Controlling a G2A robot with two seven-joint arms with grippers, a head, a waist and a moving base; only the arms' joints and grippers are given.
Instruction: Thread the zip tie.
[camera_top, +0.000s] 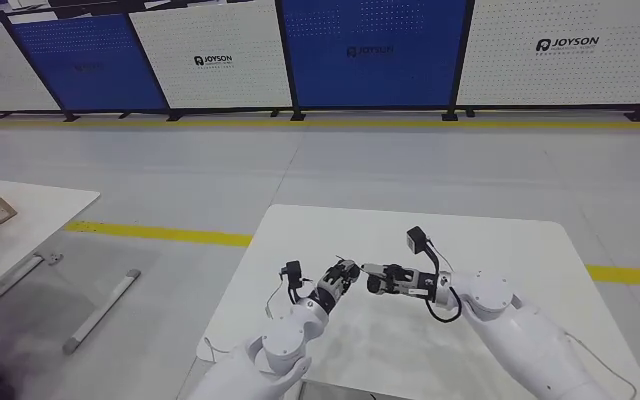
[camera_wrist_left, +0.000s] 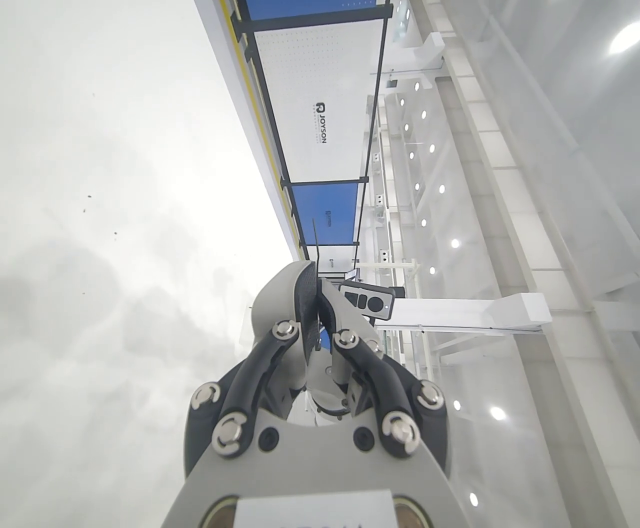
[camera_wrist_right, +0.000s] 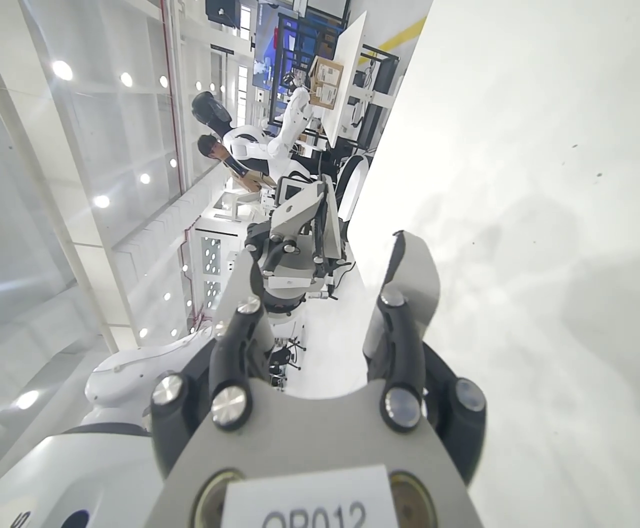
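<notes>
Table in white takes up the lower middle of the top view. Over it, low in the frame and a little right of centre, the two arms meet tip to tip, very close together. The left gripper is clenched on the zip tie. Its dark ribbed pads are pressed together with the thin black strip pinched between them. The free length stands straight out past the fingertips, seen against the blue and white pegboard panels at the back of the room. Which end of the tie is pinched I can't tell. The right gripper is released, its grey fingers spread wide with nothing held (from its own wrist camera you look through the gap at the other arm's gripper just beyond). A yellow floor line runs across the grey floor behind the table.
</notes>
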